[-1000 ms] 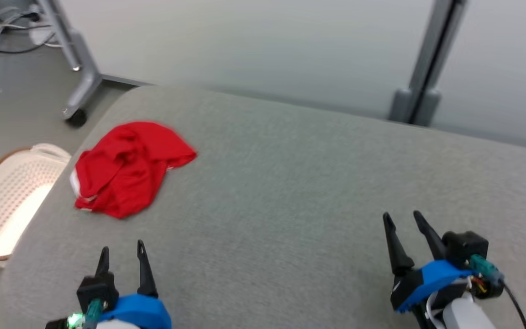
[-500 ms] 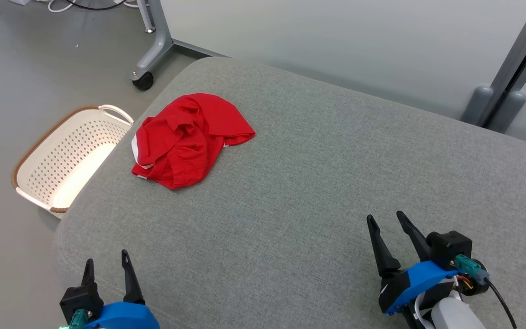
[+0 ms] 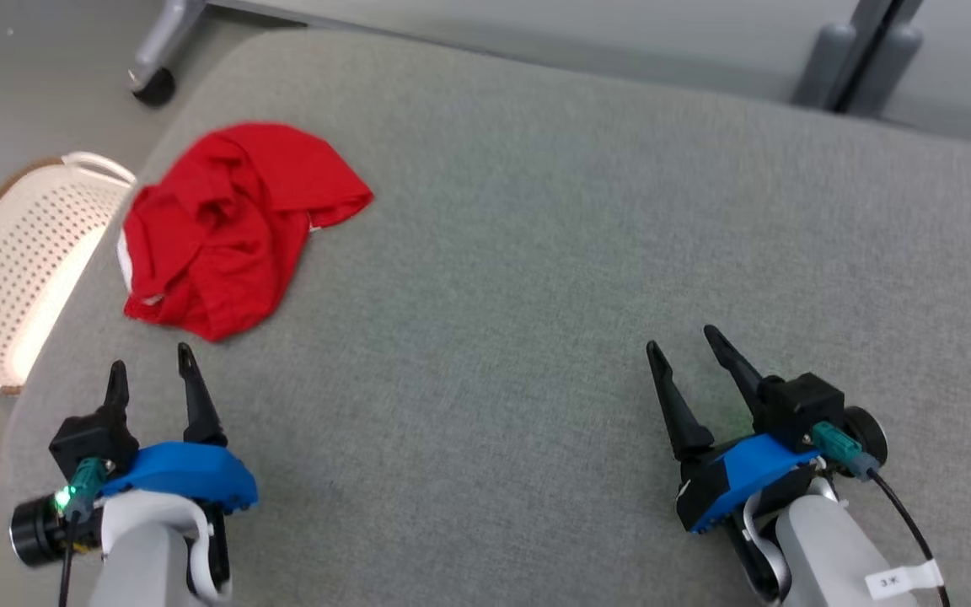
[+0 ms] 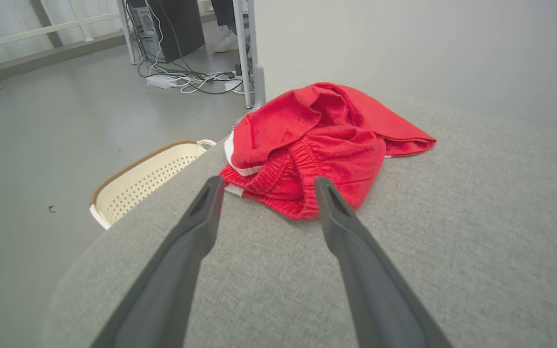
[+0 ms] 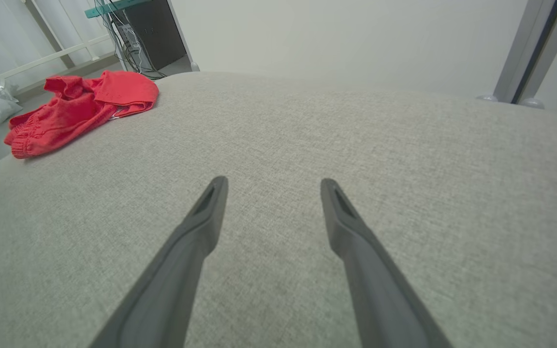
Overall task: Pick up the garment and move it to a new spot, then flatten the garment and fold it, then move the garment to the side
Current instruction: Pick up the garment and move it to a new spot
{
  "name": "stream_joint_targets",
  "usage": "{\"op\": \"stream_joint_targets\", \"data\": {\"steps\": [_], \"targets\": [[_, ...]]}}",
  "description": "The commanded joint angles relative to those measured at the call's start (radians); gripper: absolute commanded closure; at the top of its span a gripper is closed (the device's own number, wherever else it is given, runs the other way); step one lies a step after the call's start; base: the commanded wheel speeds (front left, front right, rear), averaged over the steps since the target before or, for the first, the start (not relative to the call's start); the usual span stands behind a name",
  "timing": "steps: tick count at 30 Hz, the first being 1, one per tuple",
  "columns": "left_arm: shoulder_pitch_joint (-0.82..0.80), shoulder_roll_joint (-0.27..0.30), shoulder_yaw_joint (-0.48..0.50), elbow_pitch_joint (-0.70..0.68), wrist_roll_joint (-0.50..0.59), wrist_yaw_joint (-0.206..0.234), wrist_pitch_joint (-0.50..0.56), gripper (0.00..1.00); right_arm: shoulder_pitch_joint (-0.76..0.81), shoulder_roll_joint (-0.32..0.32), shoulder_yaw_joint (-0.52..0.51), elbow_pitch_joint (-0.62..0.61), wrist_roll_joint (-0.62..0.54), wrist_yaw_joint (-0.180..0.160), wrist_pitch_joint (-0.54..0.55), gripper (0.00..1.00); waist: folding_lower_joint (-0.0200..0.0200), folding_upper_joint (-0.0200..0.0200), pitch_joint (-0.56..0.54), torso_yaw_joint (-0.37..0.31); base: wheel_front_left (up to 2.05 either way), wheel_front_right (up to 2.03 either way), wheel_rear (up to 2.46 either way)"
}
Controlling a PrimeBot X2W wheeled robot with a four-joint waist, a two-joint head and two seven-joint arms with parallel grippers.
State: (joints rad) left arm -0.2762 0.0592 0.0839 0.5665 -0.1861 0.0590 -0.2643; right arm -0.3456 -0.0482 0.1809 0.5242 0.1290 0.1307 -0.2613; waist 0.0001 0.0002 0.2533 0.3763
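Grey woven upholstery [image 3: 536, 253] forms a broad padded surface with rounded edges, seen from the head view above a pale grey floor [image 3: 22, 93]. A cream perforated basket [image 3: 22, 278] stands on the floor against the surface's left edge. A black castor [image 3: 152, 84] and a grey post [image 3: 865, 51] lie beyond the far edge. The red garment [image 3: 224, 228] lies crumpled near the far left corner. The left gripper [image 3: 151, 355] sits just before it, jaws spread wide and empty, tips short of the cloth. The right gripper [image 3: 679, 337], likewise wide apart and holding nothing, stands over bare fabric, well apart from the garment.

Left wrist view: both fingers frame the garment's elastic hem, close to it; whether the right-hand tip touches the cloth cannot be told. The basket shows at left, with tangled cables [image 4: 186, 79] on the floor behind.

Right wrist view: the spread fingers point across bare upholstery toward a pale wall [image 5: 331, 38]. The garment lies far off at upper left.
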Motion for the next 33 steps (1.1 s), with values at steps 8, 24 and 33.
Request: {"op": "stream_joint_targets", "data": {"steps": [8,24,33], "targets": [[-0.194,0.063,0.051,0.116,0.056,-0.014,0.000,0.00,-0.066,-0.005,0.014,-0.061,-0.048,0.000,-0.005,0.00,-0.0001,-0.0002,0.121,-0.101,0.00,0.00,0.00],[-0.368,0.120,0.108,0.387,0.055,0.009,0.000,1.00,-0.087,-0.007,-0.009,-0.103,-0.051,0.000,-0.004,0.00,-0.0001,-0.0002,0.191,-0.193,0.00,0.00,0.00],[-0.365,0.129,0.111,0.209,0.078,-0.053,0.000,1.00,-0.069,-0.005,-0.011,-0.096,0.001,0.000,-0.004,0.00,-0.0001,-0.0002,0.114,-0.197,0.00,0.00,0.00]]}}
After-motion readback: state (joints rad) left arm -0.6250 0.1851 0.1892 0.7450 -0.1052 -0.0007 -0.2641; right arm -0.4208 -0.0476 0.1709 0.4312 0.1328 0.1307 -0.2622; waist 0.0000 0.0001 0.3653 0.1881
